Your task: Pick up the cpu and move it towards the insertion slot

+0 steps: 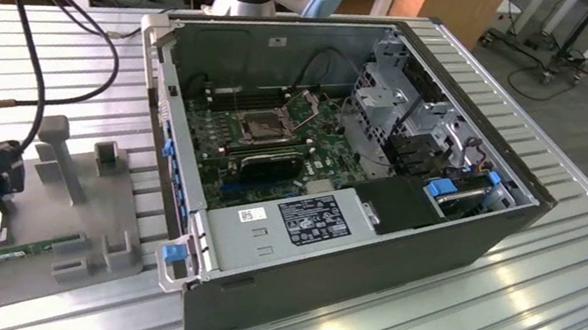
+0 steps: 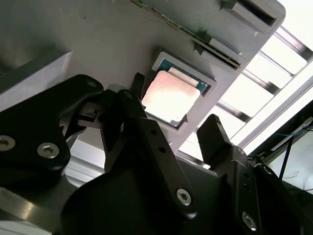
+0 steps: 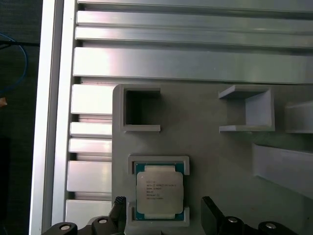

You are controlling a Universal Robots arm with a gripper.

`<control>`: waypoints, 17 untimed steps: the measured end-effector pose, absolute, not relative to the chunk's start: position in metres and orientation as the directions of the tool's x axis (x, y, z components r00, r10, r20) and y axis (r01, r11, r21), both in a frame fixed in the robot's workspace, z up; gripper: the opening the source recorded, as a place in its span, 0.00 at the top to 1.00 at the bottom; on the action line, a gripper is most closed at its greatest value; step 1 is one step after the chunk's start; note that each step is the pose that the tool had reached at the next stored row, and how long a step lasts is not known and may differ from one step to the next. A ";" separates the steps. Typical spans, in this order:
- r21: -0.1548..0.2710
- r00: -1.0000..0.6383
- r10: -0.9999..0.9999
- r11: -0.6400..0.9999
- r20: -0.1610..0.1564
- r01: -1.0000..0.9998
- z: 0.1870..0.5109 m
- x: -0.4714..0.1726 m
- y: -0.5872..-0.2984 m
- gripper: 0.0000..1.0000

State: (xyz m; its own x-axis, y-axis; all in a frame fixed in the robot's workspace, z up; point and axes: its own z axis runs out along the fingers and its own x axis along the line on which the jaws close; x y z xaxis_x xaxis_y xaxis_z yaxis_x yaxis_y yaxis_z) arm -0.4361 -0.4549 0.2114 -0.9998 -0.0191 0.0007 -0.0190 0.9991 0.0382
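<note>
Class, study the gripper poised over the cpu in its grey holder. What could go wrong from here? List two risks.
1. The open gripper straddles the cpu, which lies thin and recessed in the holder's frame. A closing grip may catch the frame or lift the chip tilted.
2. The insertion slot sits low inside the computer case, so the arm might clip its walls on the way in.

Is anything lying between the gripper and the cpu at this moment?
Only the raised rim of the grey holder. In the first wrist view the open gripper straddles the cpu, which sits in the holder's recess.
</note>
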 end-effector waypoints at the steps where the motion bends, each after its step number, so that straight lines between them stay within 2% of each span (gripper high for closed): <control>1: 0.038 -1.000 -0.019 0.999 0.001 -0.019 0.211 -0.436 -0.455 0.29; 17: 0.038 -1.000 -0.019 0.999 0.001 -0.019 0.207 -0.436 -0.455 0.29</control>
